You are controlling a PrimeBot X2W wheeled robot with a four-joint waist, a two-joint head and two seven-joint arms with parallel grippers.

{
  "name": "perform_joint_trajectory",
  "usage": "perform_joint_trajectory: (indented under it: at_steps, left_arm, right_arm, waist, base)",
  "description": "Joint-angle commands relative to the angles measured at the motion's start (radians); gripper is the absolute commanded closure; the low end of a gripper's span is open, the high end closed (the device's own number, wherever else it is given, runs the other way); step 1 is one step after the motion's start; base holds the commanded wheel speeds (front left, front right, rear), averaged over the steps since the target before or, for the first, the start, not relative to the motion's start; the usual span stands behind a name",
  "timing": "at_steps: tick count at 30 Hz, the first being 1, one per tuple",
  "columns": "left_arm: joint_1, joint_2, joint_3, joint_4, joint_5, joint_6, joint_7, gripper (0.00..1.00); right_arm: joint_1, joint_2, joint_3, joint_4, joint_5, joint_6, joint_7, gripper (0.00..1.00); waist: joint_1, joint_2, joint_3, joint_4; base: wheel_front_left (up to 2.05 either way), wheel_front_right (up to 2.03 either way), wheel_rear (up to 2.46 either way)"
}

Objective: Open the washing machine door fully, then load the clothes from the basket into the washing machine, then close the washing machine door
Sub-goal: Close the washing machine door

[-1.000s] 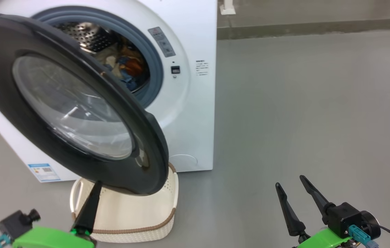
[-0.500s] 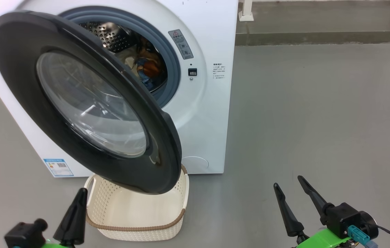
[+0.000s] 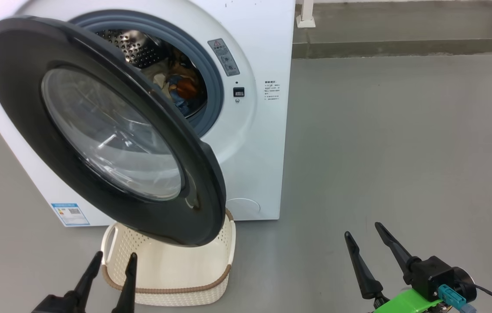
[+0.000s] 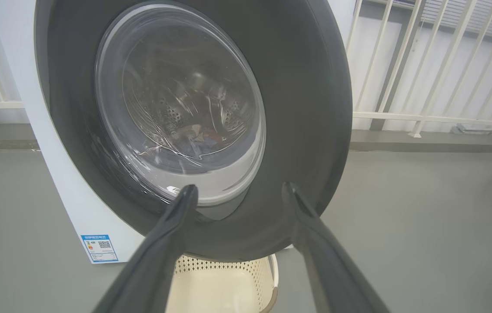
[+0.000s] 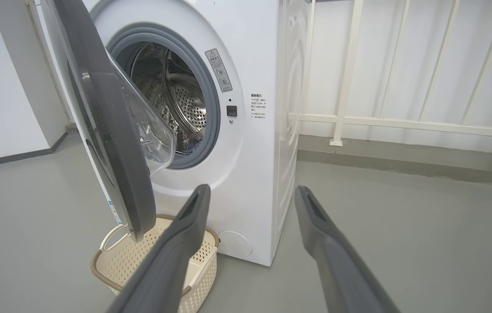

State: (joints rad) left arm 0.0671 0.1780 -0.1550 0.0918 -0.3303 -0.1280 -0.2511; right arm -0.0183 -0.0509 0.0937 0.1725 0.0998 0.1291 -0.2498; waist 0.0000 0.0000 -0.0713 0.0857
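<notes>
Across the head view lies a smooth grey floor (image 3: 402, 130). On it, in the upper left of the frame, stands the washing machine (image 3: 254, 143), a white box with a grey rubber ring around its round opening and a blue sticker at its lower left corner. The washing machine door (image 3: 20, 87), a wide glossy black ring around a bulging clear window, is swung partway out on its left hinge and covers most of the opening. Its lower edge hangs above the basket. The basket (image 3: 176, 297), cream with perforated sides and a brown rim, sits on the floor against the foot of the machine, at the bottom of the frame left of centre. The left pincer (image 3: 114, 256) is at the lower left, its two dark fingers spread and pinching nothing. In the left wrist view its fingers point up at the lower rim of the door. The right pincer (image 3: 364, 230) is at the lower right, well away from the machine, also spread and holding nothing. The clothes (image 3: 181, 87), cream, blue and orange, lie inside the steel drum, seen in the gap beside the door's upper edge.
</notes>
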Motion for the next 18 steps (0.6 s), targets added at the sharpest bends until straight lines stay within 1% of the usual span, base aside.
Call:
perform_joint_trajectory:
  at_steps: [1, 4, 18]
  left_arm:
    - [-0.022, 0.011, 0.029, -0.023, 0.001, -0.003, -0.011, 0.0]
    - [-0.021, 0.005, 0.037, -0.027, -0.014, -0.003, -0.011, 0.0]
    - [-0.017, 0.011, 0.023, -0.018, -0.011, -0.003, -0.011, 0.0]
  right_arm:
    - [-0.013, 0.001, 0.026, -0.022, 0.013, 0.002, -0.012, 0.0]
    - [-0.013, 0.001, 0.026, -0.023, 0.015, 0.002, -0.012, 0.0]
    - [-0.012, 0.001, 0.028, -0.018, 0.015, 0.002, -0.012, 0.0]
  waist:
    - [0.0, 0.0, 0.0, -0.002]
    - [0.0, 0.0, 0.001, -0.004]
    - [0.0, 0.0, 0.0, 0.004]
  base:
    - [0.0, 0.0, 0.0]
    - [0.0, 0.0, 0.0]
    - [0.0, 0.0, 0.0]
